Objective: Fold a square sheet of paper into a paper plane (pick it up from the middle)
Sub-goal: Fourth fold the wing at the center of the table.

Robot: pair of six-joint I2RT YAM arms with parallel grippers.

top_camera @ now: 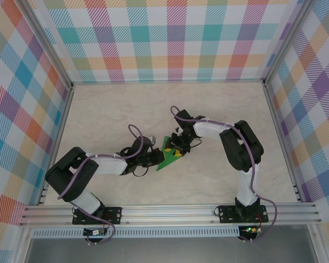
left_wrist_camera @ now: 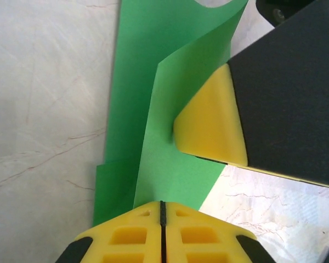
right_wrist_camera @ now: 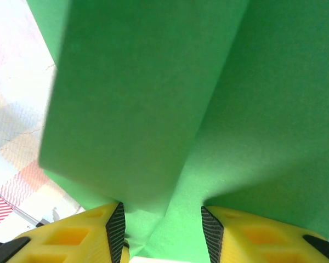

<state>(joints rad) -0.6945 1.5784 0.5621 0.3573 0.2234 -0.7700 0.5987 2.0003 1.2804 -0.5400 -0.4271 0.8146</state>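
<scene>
My left claw (left_wrist_camera: 162, 208) is closed, its yellow tips meeting on the near edge of the square sheet of paper (left_wrist_camera: 181, 82). The green sheet is creased. It runs away from the left claw, part of it flat on the pale surface (left_wrist_camera: 44, 109) and one flap standing up. Across the sheet from the left claw, my right claw (right_wrist_camera: 162, 230) stands partly open with a finger on each side of a raised fold. I cannot tell whether its pads press the paper.
</scene>
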